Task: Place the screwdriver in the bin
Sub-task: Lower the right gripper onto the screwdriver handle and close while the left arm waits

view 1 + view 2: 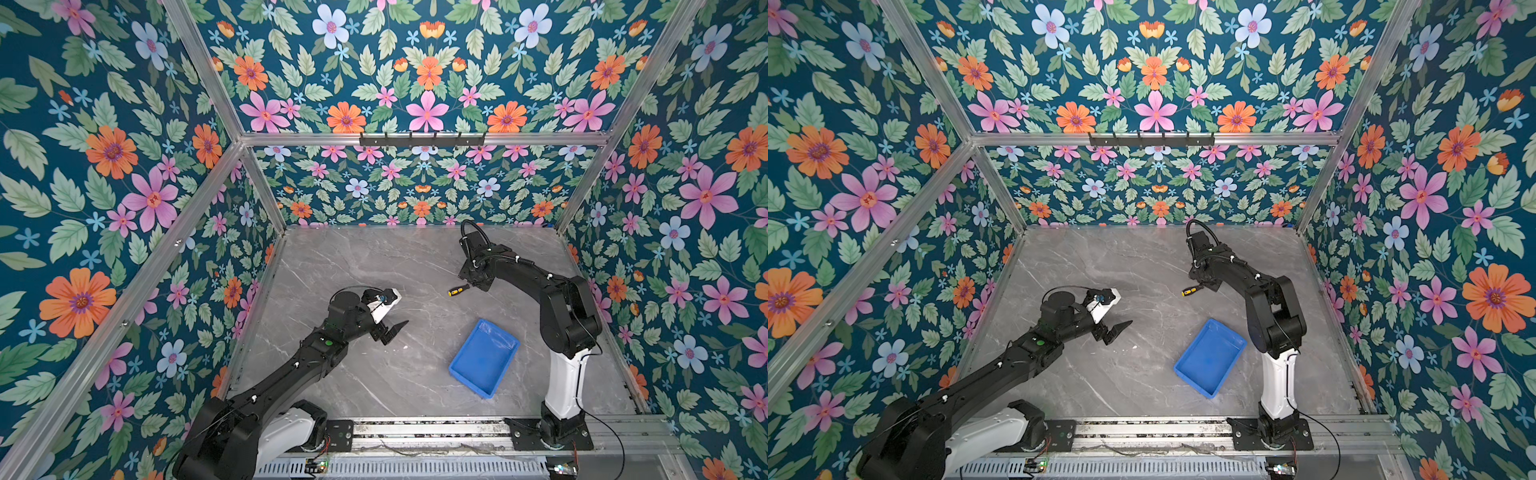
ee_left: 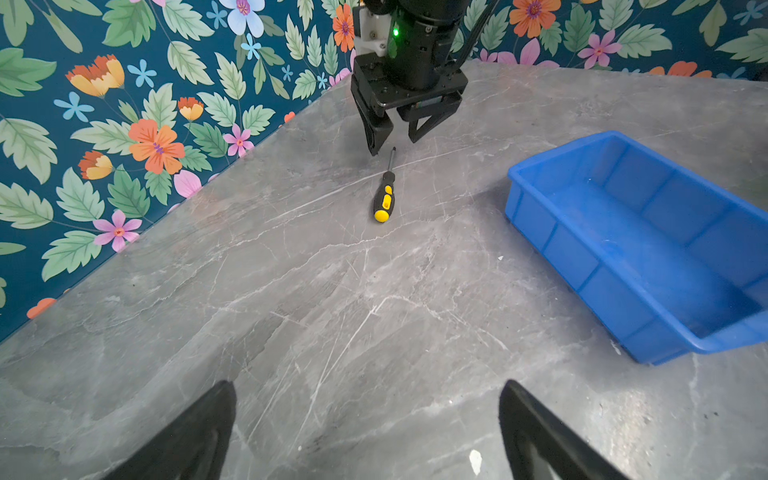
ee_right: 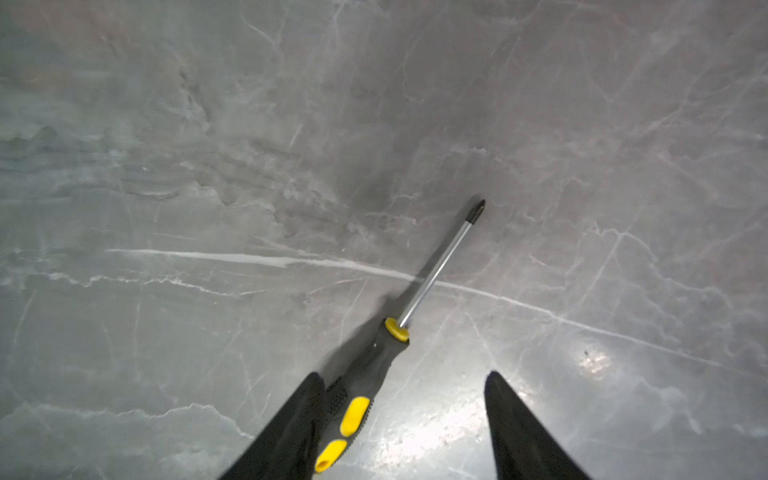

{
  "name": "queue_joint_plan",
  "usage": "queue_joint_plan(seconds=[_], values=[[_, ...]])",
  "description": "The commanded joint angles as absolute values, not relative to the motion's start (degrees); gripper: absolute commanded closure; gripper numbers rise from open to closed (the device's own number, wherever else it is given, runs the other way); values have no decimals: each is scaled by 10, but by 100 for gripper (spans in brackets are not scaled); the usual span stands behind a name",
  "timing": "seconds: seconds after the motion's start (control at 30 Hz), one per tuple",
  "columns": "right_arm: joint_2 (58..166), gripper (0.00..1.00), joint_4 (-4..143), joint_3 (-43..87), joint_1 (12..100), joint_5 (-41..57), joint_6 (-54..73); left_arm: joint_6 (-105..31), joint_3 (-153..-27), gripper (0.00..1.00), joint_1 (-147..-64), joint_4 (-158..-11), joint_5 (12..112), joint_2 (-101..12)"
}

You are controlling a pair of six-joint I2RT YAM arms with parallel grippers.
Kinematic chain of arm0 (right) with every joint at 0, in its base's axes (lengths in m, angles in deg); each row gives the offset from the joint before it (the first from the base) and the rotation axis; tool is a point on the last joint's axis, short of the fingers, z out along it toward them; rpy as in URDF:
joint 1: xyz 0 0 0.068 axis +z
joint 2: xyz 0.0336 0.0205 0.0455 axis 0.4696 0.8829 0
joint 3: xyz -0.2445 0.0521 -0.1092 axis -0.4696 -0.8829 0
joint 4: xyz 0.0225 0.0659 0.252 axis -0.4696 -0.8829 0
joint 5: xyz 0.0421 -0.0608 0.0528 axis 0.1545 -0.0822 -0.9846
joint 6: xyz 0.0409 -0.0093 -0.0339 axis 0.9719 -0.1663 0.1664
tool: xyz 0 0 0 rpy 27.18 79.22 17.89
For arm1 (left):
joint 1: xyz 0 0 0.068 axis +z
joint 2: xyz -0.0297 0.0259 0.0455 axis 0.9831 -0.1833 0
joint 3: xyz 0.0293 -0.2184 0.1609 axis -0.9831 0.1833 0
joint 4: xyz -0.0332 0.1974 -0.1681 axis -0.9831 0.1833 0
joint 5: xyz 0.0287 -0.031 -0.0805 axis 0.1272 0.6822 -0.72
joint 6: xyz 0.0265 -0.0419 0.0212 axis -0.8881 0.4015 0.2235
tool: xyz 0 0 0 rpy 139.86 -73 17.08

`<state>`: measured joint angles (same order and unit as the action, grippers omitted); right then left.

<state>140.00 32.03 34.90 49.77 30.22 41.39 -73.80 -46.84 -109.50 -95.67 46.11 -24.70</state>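
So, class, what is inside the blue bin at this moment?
Nothing. In both top views the whole floor of the bin shows bare blue, and no arm or object covers any part of it. The screwdriver lies outside it, on the table.

Two matte black arms on show, the left arm point(image 1: 291, 370) and the right arm point(image 1: 569, 307), each with a glossy white shell point(image 1: 563, 382) on its lowest link. Small white clips dot the black cabling on both. A green light point(image 1: 328, 343) glows on the left forearm. A black cable loop point(image 1: 471, 230) curls off the right wrist. The left pincer point(image 1: 397, 330) and right pincer point(image 2: 395, 145) have black, tapered, triangular fingers. Screws show on the black base plate point(image 1: 523, 434).
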Motion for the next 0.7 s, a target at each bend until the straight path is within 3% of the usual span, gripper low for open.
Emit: queue_joint_plan(seconds=[0.0,0.67], values=[[1417,42,294,362,499,295,451,-744,-472,0,-1096,-951,455,-252],[1492,65,288,397,499,267,471,-749,-477,0,-1103,-924,455,-231]])
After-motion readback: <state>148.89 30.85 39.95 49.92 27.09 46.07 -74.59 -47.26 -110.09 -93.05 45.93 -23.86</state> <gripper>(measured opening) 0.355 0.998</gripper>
